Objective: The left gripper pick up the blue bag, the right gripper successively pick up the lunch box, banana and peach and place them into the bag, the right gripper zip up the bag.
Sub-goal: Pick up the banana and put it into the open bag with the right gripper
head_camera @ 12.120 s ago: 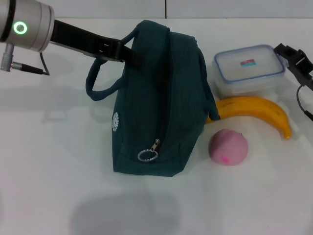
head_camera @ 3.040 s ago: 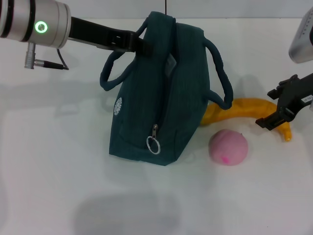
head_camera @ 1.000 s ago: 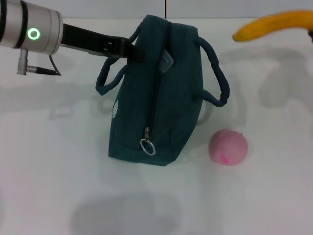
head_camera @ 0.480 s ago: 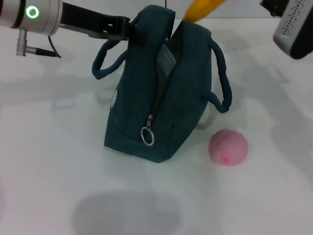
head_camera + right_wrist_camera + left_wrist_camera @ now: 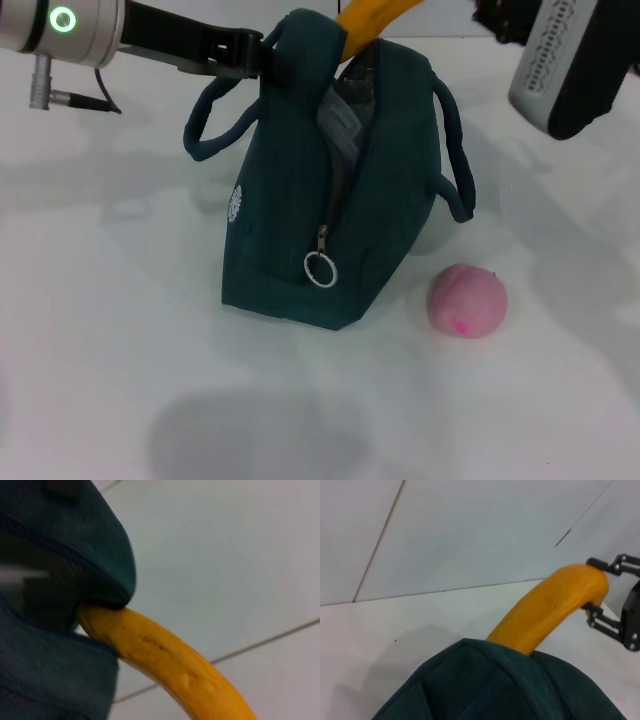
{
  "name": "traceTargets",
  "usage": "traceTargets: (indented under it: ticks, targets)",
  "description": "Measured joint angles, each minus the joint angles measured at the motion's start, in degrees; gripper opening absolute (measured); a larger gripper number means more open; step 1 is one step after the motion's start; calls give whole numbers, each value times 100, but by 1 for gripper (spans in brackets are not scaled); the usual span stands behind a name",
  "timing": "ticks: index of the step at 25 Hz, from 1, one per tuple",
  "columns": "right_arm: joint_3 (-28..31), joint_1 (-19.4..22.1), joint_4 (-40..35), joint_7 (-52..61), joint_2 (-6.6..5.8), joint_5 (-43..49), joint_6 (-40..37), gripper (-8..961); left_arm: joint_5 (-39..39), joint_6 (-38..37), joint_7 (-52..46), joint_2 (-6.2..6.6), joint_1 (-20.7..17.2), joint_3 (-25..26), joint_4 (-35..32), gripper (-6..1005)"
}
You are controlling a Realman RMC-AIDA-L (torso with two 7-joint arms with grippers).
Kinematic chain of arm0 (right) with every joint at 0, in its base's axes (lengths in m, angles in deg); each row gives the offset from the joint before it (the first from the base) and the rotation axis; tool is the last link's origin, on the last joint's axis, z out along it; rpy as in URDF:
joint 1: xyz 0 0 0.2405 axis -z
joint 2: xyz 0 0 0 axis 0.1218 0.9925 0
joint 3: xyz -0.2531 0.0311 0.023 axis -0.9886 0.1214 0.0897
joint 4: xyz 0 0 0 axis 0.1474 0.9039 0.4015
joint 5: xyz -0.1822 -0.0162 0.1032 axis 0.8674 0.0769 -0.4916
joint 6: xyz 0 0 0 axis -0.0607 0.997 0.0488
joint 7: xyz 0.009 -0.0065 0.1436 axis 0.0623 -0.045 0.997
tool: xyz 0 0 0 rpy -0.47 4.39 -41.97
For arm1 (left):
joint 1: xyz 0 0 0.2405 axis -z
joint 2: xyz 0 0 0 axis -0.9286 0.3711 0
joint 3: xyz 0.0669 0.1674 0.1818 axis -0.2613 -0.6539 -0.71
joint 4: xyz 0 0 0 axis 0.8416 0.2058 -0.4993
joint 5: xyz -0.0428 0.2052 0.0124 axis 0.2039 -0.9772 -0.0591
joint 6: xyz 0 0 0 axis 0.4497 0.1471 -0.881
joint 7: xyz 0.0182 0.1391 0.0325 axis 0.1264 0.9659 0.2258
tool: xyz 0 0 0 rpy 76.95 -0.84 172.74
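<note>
**Banana going nose-first into the open bag**

Head view: the blue bag (image 5: 335, 200) stands at the centre of the white table (image 5: 100, 330), its zipper open along the top and the silver ring pull (image 5: 320, 269) hanging at its 6 o'clock end. The left gripper (image 5: 262, 52) reaches in from 10 o'clock and is clenched on the bag's upper edge beside a loop handle, probably to hold the bag upright and its mouth steady. The banana (image 5: 372, 17) pokes out of the mouth at 12 o'clock, its lower end already inside. The right arm's cuff fills the 1 o'clock corner; the right gripper's fingers are not visible here. The peach (image 5: 467, 300) sits on the table at 4 o'clock from the bag, just beside it and untouched. No lunch box is in sight on the table; pale shapes inside the mouth may be it, but that is not clear.

Left wrist view: the banana (image 5: 547, 607) rises slantwise from the bag's fabric rim (image 5: 495, 680). The right gripper (image 5: 600, 592) grasps its upper tip, fingers on either side, so the fruit can be steered in lengthwise.

Right wrist view: the banana's (image 5: 165, 665) far end disappears into the dark gap of the bag (image 5: 75, 545); this arm's own fingers do not show.
</note>
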Motion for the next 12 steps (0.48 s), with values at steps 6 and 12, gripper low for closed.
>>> traceTargets:
  ticks: [6, 12]
  targets:
    - [-52, -47, -121, -7, -1, -251, -448, 458, -8, 7, 0, 5, 1, 0, 10, 49]
    - [-24, -47, -302, -26, -3, -447, -1262, 459, -22, 16, 0, 11, -31, 0, 25, 49]
